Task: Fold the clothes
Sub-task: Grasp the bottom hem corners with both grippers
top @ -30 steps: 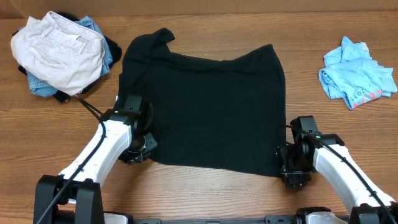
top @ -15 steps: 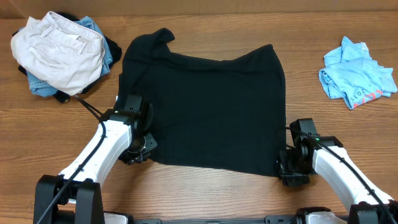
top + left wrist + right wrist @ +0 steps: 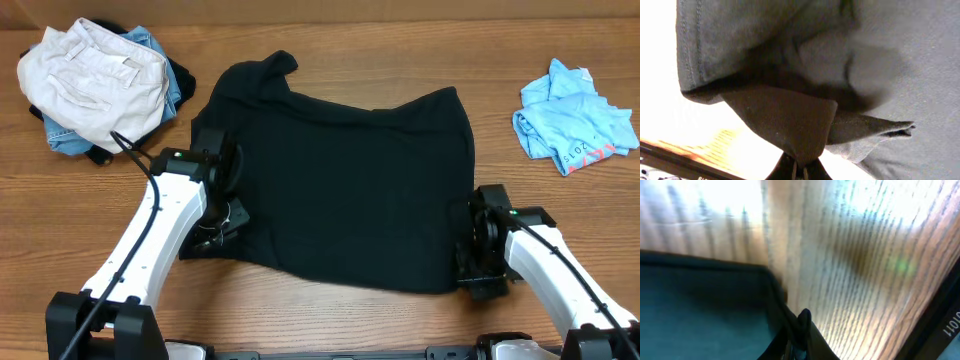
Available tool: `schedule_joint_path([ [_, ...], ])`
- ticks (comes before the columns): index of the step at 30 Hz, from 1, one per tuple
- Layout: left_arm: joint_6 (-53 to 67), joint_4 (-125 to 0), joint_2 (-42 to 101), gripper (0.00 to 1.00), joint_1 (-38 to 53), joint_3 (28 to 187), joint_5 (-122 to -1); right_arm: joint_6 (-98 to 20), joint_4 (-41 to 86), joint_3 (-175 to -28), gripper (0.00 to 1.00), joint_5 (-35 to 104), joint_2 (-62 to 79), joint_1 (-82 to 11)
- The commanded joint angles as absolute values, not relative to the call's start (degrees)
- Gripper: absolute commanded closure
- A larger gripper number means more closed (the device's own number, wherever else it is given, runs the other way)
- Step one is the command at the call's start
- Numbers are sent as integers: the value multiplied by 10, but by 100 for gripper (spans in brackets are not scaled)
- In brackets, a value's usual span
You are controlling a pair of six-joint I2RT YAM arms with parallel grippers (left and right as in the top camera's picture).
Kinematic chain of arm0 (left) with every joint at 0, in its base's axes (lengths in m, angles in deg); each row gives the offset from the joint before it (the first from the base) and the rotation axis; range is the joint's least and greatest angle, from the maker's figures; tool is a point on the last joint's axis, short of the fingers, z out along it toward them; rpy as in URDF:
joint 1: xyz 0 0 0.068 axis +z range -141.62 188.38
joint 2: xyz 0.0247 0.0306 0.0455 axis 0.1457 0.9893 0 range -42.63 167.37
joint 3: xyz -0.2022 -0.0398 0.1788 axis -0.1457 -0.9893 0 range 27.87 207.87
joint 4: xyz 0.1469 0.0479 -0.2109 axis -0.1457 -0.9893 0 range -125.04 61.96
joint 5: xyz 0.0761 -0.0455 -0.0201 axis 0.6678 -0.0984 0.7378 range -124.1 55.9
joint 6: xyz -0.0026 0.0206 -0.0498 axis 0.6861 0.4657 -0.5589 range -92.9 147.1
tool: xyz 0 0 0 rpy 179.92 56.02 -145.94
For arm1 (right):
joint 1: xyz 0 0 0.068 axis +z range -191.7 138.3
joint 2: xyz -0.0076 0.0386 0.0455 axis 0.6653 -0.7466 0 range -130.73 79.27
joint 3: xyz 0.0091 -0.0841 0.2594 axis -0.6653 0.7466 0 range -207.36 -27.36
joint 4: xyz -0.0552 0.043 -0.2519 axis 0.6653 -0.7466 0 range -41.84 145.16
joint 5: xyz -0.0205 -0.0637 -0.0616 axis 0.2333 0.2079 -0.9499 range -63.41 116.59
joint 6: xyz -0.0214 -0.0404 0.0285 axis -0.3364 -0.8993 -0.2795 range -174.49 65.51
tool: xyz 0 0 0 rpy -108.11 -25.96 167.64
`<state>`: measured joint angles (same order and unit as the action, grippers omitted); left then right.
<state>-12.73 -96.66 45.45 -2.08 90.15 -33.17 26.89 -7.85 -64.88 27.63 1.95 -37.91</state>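
At 10 o'clock on my worktop [image 3: 400,330] sits a heap of laundry with cream trousers [image 3: 95,85] on top, well apart from the job.

My left arm [image 3: 150,250] reaches up from 7 o'clock, bent at the elbow, wrist turned inward. The left claw [image 3: 222,222] is at the 8 o'clock edge of the black T-shirt [image 3: 340,190]. In the left wrist view the claw [image 3: 799,170] is pinched together on a fold of the dark cloth, which bunches and hangs above the fingers, a stitched hem at the top left.

The shirt itself lies spread across the middle of the worktop, mostly flat, one sleeve poking toward 11 o'clock and its lower edge slanting down to the right.

My right arm [image 3: 545,280] comes in from 5 o'clock, low over the wood. The right claw [image 3: 478,268] is at the shirt's 4 o'clock corner. In the right wrist view the claw [image 3: 799,330] looks closed on that corner, the fabric edge running down into the fingers.

A crumpled light blue tee [image 3: 575,120] lies at 2 o'clock, near the worktop's edge.
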Motion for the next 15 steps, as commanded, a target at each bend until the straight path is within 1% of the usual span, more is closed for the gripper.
schedule_joint_path([
  [1, -114, -971, 444, 96, -18, 922, -320, 278, -80, -685, 91, 260, 20, -379],
  [7, -114, -938, 444, 96, -18, 945, -300, 278, -49, -706, 88, 262, 20, -379],
  [12, -114, -876, 445, 96, -18, 945, -260, 273, 27, -706, 88, 262, 20, -379],
  [15, -112, -844, 445, 96, -18, 945, -259, 260, 86, -706, 88, 262, 20, -379],
])
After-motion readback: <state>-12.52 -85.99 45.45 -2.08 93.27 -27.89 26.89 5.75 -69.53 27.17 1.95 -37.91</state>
